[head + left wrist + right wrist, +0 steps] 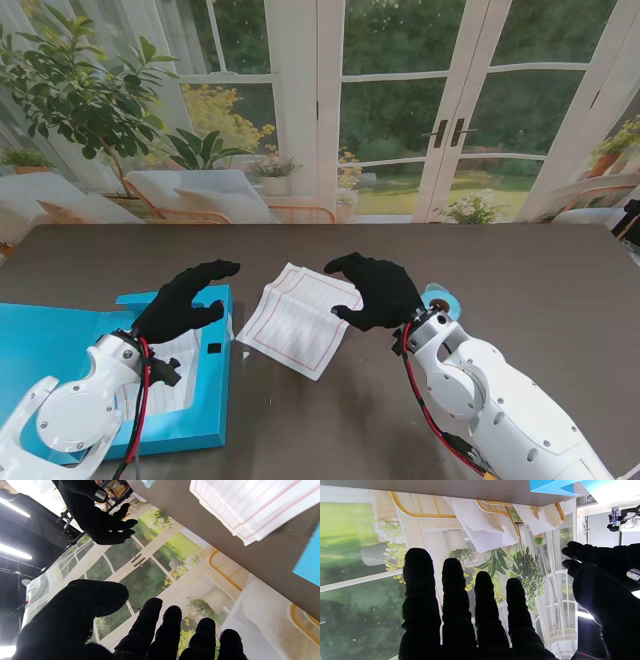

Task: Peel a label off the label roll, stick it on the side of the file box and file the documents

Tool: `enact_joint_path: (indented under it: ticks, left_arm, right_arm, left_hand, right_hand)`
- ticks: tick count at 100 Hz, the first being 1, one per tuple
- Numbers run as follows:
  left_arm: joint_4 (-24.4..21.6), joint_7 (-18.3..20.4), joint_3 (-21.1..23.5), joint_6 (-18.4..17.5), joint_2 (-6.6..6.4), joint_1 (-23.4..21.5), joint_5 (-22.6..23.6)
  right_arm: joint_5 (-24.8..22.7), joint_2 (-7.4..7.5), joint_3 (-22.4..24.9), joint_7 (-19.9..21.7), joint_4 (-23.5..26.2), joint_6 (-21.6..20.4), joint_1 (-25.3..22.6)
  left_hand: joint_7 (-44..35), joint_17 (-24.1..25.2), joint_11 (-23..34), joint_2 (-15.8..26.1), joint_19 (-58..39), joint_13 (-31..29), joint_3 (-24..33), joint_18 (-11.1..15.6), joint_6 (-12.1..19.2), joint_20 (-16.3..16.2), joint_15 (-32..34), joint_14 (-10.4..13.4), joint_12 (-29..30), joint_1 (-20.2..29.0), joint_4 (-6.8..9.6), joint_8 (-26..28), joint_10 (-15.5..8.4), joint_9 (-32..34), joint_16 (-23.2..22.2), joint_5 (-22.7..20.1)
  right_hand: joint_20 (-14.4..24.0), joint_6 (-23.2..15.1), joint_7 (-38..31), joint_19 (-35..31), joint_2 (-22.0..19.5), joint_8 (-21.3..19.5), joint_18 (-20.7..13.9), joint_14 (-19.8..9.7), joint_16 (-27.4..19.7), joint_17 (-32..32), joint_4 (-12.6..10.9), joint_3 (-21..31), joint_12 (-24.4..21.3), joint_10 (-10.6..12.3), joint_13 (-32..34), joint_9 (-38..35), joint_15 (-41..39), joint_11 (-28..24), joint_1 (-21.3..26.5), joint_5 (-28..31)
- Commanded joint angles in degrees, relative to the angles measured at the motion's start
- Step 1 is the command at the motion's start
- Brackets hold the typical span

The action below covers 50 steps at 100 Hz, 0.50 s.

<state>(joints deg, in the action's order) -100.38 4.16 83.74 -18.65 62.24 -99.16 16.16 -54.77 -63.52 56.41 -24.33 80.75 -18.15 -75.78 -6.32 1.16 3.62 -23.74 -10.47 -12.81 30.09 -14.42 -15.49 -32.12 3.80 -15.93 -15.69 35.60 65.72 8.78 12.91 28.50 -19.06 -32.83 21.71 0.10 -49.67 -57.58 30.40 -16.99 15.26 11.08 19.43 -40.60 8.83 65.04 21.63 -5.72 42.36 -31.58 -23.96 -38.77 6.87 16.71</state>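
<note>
The documents (298,320) lie loose and fanned on the table (520,270), just right of the blue file box (205,410). Both hands hover empty with fingers spread: the left hand (183,302) over the box, the right hand (375,290) over the documents' right edge. A clumsy pinch would likely scatter the sheets.
</note>
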Motion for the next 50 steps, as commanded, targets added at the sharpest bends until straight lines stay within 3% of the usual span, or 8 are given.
enact_joint_path:
  ticks: [1,32,50]
  left_arm:
    - [0.8,0.6,-1.0,-0.6,1.10,0.7,0.3]
    - [5.5,-3.2,-6.2,-2.9,2.04,3.9,-0.7]
    - [6.2,-3.7,-7.1,-3.4,2.22,4.2,-1.4]
  right_arm:
    - [0.0,-0.24,-0.4,1.0,-0.5,0.4,0.1]
    - [0.0,-0.06,-3.2,2.5,-3.4,3.0,2.3]
    - [-0.1,0.16,-5.9,4.3,-6.1,4.9,4.8]
  left_hand:
    - [1.0,0.6,-0.3,-1.1,1.9,1.9,0.1,2.3,0.5,0.7,-1.0,1.6,0.8,-1.4,-1.22,-0.5,-1.9,-1.6,1.0,0.5]
    - [0.7,0.6,0.2,-1.0,2.2,1.6,0.4,2.2,0.4,0.7,-0.9,1.4,1.0,-1.1,-0.77,-0.4,-1.9,-1.0,1.2,-0.2]
    - [0.6,0.4,0.3,-1.1,2.2,1.3,0.8,2.2,0.3,0.7,-0.8,1.3,1.1,-0.7,-0.27,-0.4,-1.7,-0.7,1.2,-0.5]
  right_hand:
    - [0.7,-0.6,1.1,-1.0,0.0,-0.3,-0.9,0.0,0.3,22.5,-0.6,-1.3,-0.1,-1.2,-1.3,1.3,0.0,0.6,-2.1,0.9]
    - [0.7,-0.6,1.6,-0.6,1.1,-0.1,-1.2,-0.3,0.2,23.1,-0.5,-1.5,0.0,-1.4,-2.5,3.0,0.1,0.5,-1.8,0.4]
    - [0.8,-0.8,1.7,-0.5,4.3,0.0,-1.6,-0.5,0.2,23.7,-0.3,-0.3,0.0,-1.5,-3.5,4.6,0.1,0.3,-0.8,0.0]
